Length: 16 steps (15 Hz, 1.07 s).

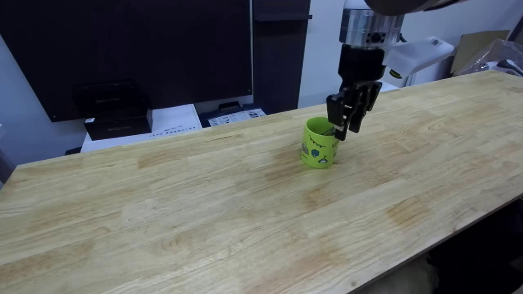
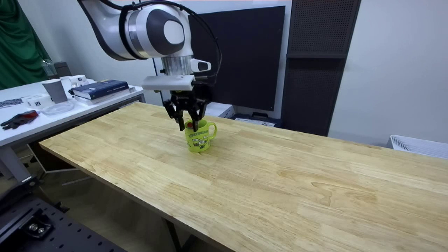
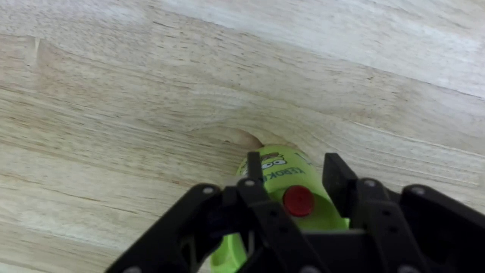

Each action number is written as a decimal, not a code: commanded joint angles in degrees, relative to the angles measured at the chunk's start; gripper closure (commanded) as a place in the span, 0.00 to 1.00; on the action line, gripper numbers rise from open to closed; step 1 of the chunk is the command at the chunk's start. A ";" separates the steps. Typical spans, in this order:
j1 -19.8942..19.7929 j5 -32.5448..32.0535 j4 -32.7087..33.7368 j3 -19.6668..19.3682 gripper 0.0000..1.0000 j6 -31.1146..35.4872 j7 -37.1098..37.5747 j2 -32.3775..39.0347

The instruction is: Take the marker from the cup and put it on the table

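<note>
One light-wood tabletop (image 2: 252, 175), near edge: slants away from the left corner; anything round set close could roll off.
Robotiq gripper (image 2: 188, 128): jaws parted wider than the red marker (image 3: 299, 201), astride its red end in the wrist view; nothing held.
Marker: end up inside the lime-green mug (image 2: 200, 140); probably light, stiff, smooth. Pinch squarely below the red end.
Mug: upright, likely rigid; gripper contact cannot be told. Handle (image 2: 215, 130) on the right in an exterior view; lift straight.
Tabletop, rightward: broad bare wood, room for set-down.
</note>
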 commanded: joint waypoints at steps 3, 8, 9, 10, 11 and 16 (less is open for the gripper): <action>-0.25 -1.11 2.49 0.09 0.95 -0.01 -0.48 1.37; -0.17 -2.09 2.81 -0.01 0.95 -0.10 -0.98 1.33; -0.13 -2.25 2.71 -0.02 0.95 -0.06 -1.03 1.10; -0.02 -2.53 2.54 -0.11 0.95 -0.08 -1.00 0.65; 0.18 -3.09 2.23 -0.30 0.95 -0.15 -0.90 -0.16; 0.93 -5.91 0.90 -0.82 0.95 -1.28 -0.12 -5.38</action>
